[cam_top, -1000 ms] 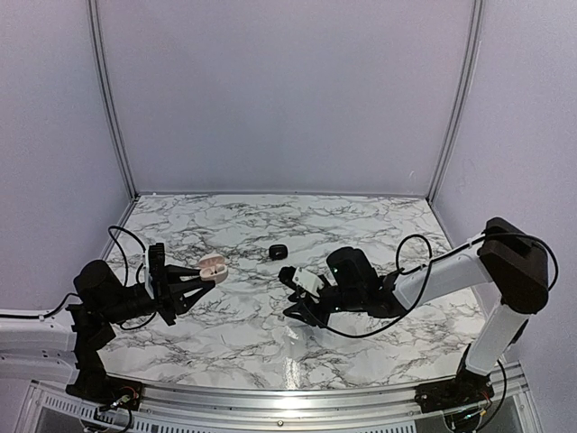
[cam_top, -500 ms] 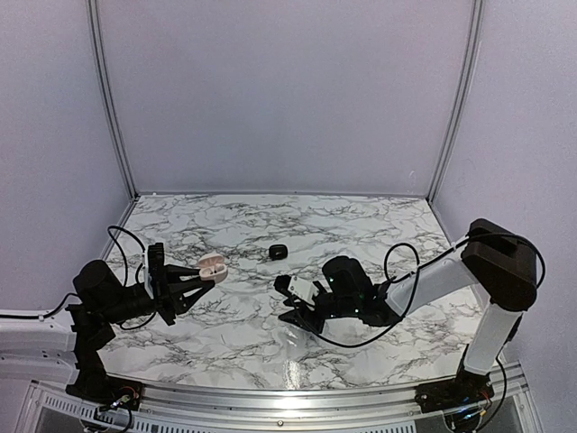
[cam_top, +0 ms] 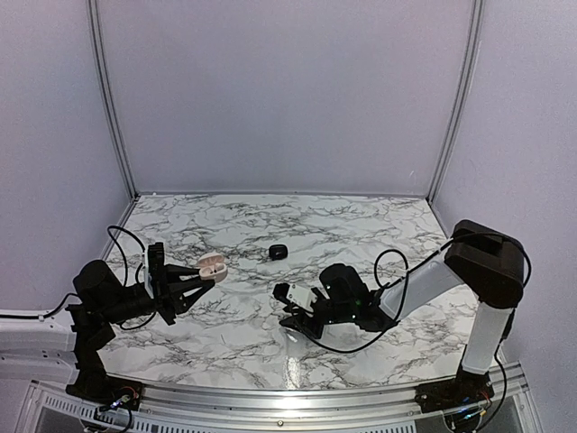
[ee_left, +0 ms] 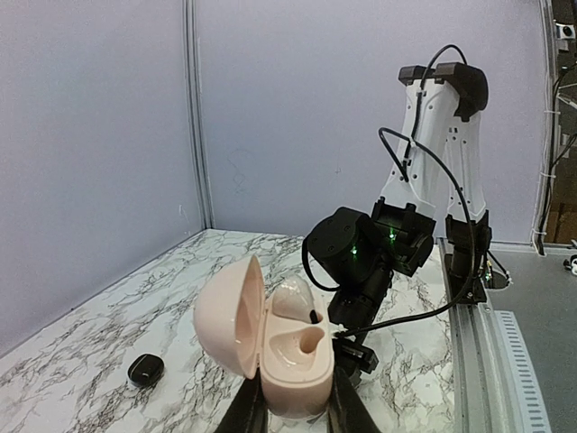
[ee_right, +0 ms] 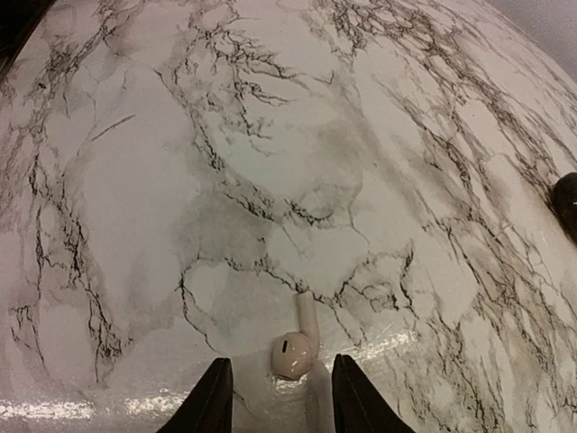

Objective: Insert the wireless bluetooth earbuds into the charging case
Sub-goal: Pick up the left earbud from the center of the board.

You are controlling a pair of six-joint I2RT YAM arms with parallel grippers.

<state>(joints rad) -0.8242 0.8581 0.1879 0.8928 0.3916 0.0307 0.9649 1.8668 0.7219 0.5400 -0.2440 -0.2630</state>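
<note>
My left gripper [ee_left: 294, 408] is shut on the base of the charging case [ee_left: 288, 356], a pale pink pebble held above the table with its lid open. One pale earbud [ee_left: 293, 296] sits in the far well and the near well is bare. In the top view the case [cam_top: 213, 266] is at the left gripper [cam_top: 204, 276]. A second pale earbud [ee_right: 296, 347] with a short stem lies on the marble. My right gripper [ee_right: 281, 365] is open, low over the table, one finger on each side of it, neither touching. From above, the right gripper [cam_top: 290, 317] hides that earbud.
A small black rounded lump [cam_top: 279, 251] lies on the marble table [cam_top: 361, 225] beyond both grippers; it shows at the right edge of the right wrist view [ee_right: 568, 203] and low left in the left wrist view [ee_left: 145, 369]. Purple walls enclose the table.
My right gripper has moved left and down towards the table, and its jaws have narrowed a little. The left gripper and the case have not moved.
</note>
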